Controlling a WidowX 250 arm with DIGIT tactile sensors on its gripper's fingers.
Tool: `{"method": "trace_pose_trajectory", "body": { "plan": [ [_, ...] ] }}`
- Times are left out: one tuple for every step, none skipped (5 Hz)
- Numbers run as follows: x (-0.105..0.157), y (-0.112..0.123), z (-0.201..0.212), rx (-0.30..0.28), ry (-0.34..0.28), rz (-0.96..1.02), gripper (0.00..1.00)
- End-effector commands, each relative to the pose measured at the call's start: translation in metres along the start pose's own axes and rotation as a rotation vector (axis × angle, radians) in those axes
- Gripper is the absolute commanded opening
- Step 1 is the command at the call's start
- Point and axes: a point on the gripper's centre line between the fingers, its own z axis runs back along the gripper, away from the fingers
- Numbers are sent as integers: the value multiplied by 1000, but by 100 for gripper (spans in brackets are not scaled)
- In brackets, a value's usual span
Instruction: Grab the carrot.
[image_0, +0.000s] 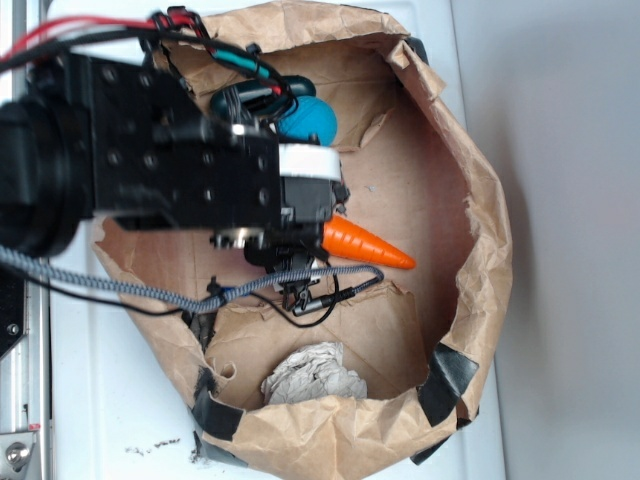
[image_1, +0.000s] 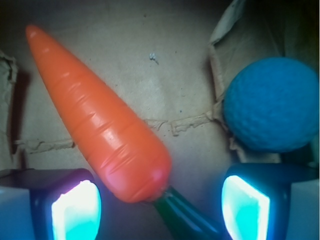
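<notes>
Brown paper lined a shallow bin (image_0: 480, 220) on the white worktop (image_0: 110, 400), with the arm reaching in over it.

Inside, the carrot (image_1: 100, 120) lay flat on the paper, its pointed tip aimed away from the arm and its dark green stem end (image_1: 182, 217) between the jaws. The gripper (image_1: 160, 210) hovered with its jaws spread apart, 1 pad (image_1: 75, 210) on each side of the carrot's thick end and not touching it. A blue ball (image_1: 272, 102) sat near the carrot, beside 1 jaw. Crumpled paper (image_0: 315, 375) rested at the bin's edge.
</notes>
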Motion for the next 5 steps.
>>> {"method": "trace_pose_trajectory", "body": {
  "plan": [
    [1,-11,2,-16,-98,-100,100],
    [15,-11,2,-12,-83,-101,100],
    [26,-9,0,-12,-78,-96,0],
    [30,-8,-1,-13,-84,-92,0],
    [32,-4,1,-21,-84,-86,0]
  ]
}}
